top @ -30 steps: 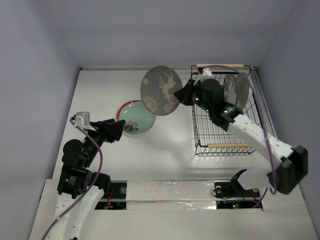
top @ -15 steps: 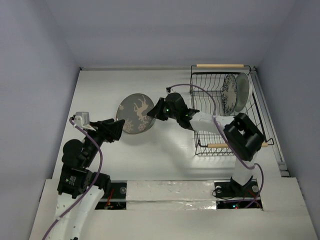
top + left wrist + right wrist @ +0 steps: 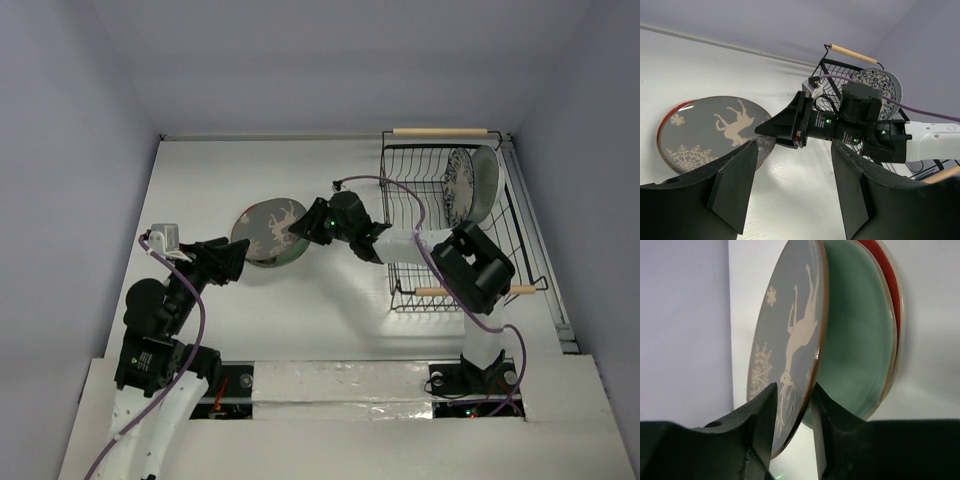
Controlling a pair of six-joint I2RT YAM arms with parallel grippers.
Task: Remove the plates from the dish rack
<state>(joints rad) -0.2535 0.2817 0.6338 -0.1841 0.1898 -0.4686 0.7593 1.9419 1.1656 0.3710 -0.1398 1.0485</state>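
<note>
1. The right gripper (image 3: 793,386) has its jaws astride the grey plate (image 3: 268,230) at the rim; whether they pinch it I cannot tell.
2. The grey plate tilts over the green plate (image 3: 855,340), left of the rack (image 3: 440,131).
3. The left gripper (image 3: 238,262) gapes empty, just nearer.

walls (image 3: 330,60): plain pale lilac | table (image 3: 330,320): white, matte | light: even, soft shadows

Flat, cool light filled the booth, leaving only a soft shadow under the grey plate (image 3: 265,230) just ahead of the right pincer (image 3: 297,228). From the wrist, its fingers (image 3: 757,425) loomed dark and blurred, the plate between them sharp, a thin gleam along its rim. The green plate (image 3: 855,340) beyond was evenly lit.
</note>
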